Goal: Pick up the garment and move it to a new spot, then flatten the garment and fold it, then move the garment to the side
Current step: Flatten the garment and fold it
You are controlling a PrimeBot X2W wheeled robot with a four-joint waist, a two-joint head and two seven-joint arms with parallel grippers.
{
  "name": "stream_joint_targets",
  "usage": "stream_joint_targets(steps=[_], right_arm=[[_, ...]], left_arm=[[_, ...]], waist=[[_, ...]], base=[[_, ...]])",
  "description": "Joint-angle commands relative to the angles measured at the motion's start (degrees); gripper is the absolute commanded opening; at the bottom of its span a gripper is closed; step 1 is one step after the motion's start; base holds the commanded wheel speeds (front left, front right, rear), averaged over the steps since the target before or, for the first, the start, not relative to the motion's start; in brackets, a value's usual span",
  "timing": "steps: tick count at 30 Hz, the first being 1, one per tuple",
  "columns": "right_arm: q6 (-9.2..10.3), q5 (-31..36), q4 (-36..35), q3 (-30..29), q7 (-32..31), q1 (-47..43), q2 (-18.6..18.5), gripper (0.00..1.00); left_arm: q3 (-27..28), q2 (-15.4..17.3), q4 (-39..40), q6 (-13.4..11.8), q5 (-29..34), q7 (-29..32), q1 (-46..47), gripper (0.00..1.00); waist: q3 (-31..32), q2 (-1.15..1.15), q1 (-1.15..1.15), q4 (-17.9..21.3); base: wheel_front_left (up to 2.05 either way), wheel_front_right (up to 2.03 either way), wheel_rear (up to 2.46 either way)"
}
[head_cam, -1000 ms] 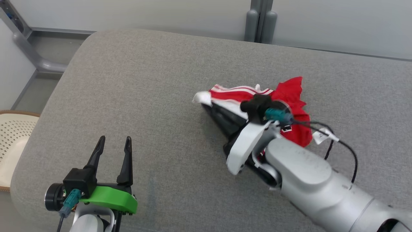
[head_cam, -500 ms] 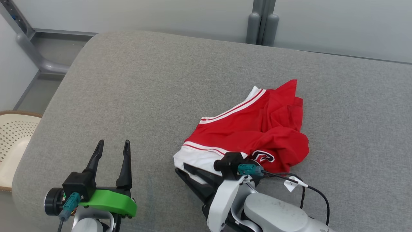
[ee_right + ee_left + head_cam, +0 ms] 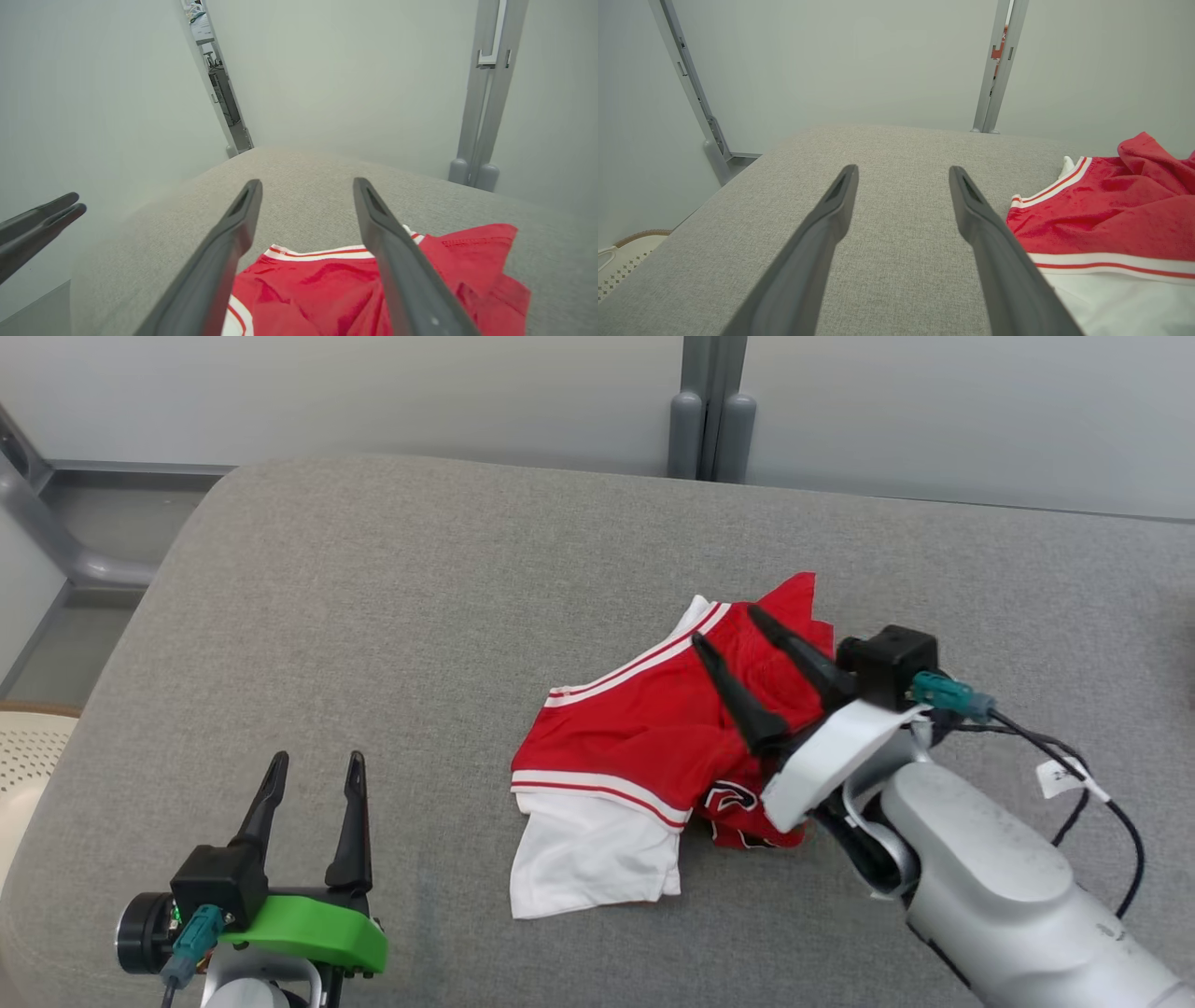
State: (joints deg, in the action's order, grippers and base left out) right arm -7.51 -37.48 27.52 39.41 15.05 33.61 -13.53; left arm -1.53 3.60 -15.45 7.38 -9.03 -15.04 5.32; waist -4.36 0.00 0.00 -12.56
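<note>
The red shiny cloth shorts with white stripes and a white part (image 3: 644, 747) lie in a bumpy heap on the big grey soft cushion (image 3: 420, 616). They are near the middle of the cushion, a little toward its right side and away from all its edges. The white part points at the front edge. The red part is bunched up and folded over itself toward the back edge. The right gripper (image 3: 724, 625) hangs just over the red part. Its two dark fingers are spread wide and hold nothing. In the right wrist view the shorts (image 3: 327, 289) show below and between those fingers (image 3: 306, 183). The left gripper (image 3: 316, 758) is well apart from the shorts, near the front left corner of the cushion. It is spread wide too, with nothing in it. In the left wrist view the shorts (image 3: 1106, 219) lie off to one side of it (image 3: 901, 169). A cream basket with little holes (image 3: 28, 747) sits past the left edge. I think the shorts may now be in their new spot. They are not flat yet. Making them flat, folding them and moving them to the side are left to do.
</note>
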Motion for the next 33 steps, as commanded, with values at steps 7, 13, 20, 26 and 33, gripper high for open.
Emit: stream_joint_targets(steps=[7, 13, 20, 26, 33], right_arm=[[0.05, 1.8, 2.4, -5.8, -1.6, -2.9, -3.4, 1.00], [0.05, 0.8, 3.3, -6.6, -4.6, -4.9, -3.2, 1.00], [0.05, -1.8, 3.3, -5.9, -6.6, -5.4, -2.8, 0.00], [0.05, -2.3, 3.4, -5.9, -4.8, -3.7, -3.4, 0.00], [0.05, -1.1, 0.6, -8.2, -3.1, -2.9, -6.7, 0.00]], left_arm=[[-0.1, -0.1, 0.5, 0.1, 0.6, -0.2, -0.3, 1.00], [-0.6, -0.1, 0.4, 0.1, 0.4, -0.2, 0.6, 1.00], [-0.4, -0.3, 0.0, 0.1, 0.4, -0.2, 0.9, 1.00], [-0.3, -0.3, -0.5, 0.1, 0.7, -0.2, 0.6, 1.00], [0.2, -0.3, -0.6, 0.1, 0.6, -0.2, -1.4, 1.00]], waist=[[-0.7, 0.00, 0.00, 0.6], [-1.7, 0.00, 0.00, 0.1], [-2.0, 0.00, 0.00, -0.1], [-0.9, 0.00, 0.00, 0.8], [0.9, 0.00, 0.00, 3.1]], base=[[0.00, 0.00, 0.00], [0.00, 0.00, 0.00], [0.00, 0.00, 0.00], [0.00, 0.00, 0.00], [0.00, 0.00, 0.00]])
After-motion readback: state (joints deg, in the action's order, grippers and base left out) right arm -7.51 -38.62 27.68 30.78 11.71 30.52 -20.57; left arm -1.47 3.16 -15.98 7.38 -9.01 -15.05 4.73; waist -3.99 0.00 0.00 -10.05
